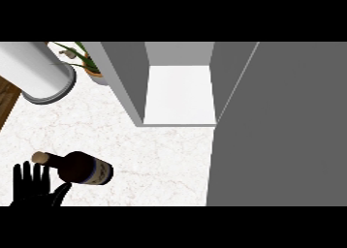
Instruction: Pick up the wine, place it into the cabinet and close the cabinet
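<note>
Currently we see the wine bottle (83,168) on the marble worktop (155,150) at lower left, its cork pointing left. Our left hand (35,186) is just beside it, fingers straight and spread, touching the neck area; whether it grips we cannot tell. Beyond stands the open cabinet (178,87), its white shelf bare, with its grey door (284,126) swung out at right. A white cylinder (35,68) and a potted plant (87,60) occupy the upper left.
</note>
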`<state>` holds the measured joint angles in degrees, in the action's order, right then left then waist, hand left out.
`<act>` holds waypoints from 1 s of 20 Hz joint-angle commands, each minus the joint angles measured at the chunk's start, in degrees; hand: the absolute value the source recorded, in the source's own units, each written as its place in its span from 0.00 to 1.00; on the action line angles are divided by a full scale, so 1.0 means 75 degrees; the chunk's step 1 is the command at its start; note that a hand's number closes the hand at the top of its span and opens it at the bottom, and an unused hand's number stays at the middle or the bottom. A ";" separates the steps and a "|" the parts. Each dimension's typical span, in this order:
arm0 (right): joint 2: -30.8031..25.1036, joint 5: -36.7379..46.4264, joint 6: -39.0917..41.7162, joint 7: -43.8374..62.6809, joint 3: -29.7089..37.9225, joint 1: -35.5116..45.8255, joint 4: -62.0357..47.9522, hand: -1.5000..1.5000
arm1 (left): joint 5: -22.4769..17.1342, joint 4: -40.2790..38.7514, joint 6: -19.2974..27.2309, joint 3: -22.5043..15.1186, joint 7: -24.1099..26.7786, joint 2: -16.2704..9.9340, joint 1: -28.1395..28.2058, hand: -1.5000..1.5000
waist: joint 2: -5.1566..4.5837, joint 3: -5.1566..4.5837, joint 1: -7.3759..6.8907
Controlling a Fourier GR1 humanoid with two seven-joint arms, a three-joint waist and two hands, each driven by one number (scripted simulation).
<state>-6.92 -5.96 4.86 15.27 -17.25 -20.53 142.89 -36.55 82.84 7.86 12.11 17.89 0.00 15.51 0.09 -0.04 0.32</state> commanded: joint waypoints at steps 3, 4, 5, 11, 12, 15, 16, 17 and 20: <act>-0.0039 -0.0172 0.0149 0.0139 -0.0447 -0.0907 0.1305 0.00 | -0.0572 -0.1412 -0.0757 0.0089 0.0723 0.0000 -0.0454 0.00 | 0.0010 -0.0001 0.0058; -0.0127 -0.0996 0.0168 0.0300 0.0529 -0.0151 0.0763 0.00 | -0.0557 -0.1632 -0.1405 0.0174 0.0802 -0.0029 -0.0174 0.00 | -0.0012 0.0002 -0.0020; 0.0179 -0.0237 0.0052 0.0075 -0.0176 0.0034 0.0358 0.00 | -0.0536 -0.1983 -0.1587 0.0248 0.0935 -0.0123 -0.0394 0.00 | -0.0009 0.0000 -0.0022; -0.0255 -0.1049 0.0548 -0.0061 0.0486 -0.0708 0.0924 0.00 | -0.0863 -0.3455 -0.1865 0.0266 0.1737 -0.0001 -0.1287 0.00 | -0.0005 0.0003 0.0065; 0.0008 -0.0838 0.0190 0.0465 0.0418 0.0037 0.0721 0.00 | -0.0926 -0.2942 -0.1785 0.0402 0.1356 -0.0167 -0.1184 0.00 | -0.0010 0.0003 -0.0018; 0.0330 0.0070 0.0059 0.0182 -0.0513 -0.0160 0.0585 0.00 | -0.0991 -0.4216 -0.1853 0.0547 0.2191 -0.0001 -0.1993 0.00 | -0.0010 -0.0003 0.0027; 0.0117 -0.0390 0.0275 0.0126 -0.0287 -0.0637 0.0911 0.00 | -0.1385 -0.4171 -0.1929 -0.0122 0.2644 -0.0001 -0.1503 0.00 | 0.0001 0.0000 0.0036; -0.0011 -0.0485 0.0196 0.0525 -0.0148 -0.0703 0.1509 0.00 | -0.1274 -0.4236 -0.2352 0.0583 0.2100 -0.0295 -0.1687 0.00 | 0.0000 -0.0001 0.0046; 0.0087 -0.0904 0.0325 0.0121 0.0518 -0.0102 0.0547 0.00 | -0.1223 -0.4675 -0.2139 0.0590 0.2143 -0.0307 -0.2410 0.00 | -0.0015 0.0003 0.0008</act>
<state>-5.83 -5.50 7.08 13.86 -16.87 -21.86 142.61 -44.75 52.35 -7.90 15.01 34.64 -0.70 2.66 0.22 0.41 0.31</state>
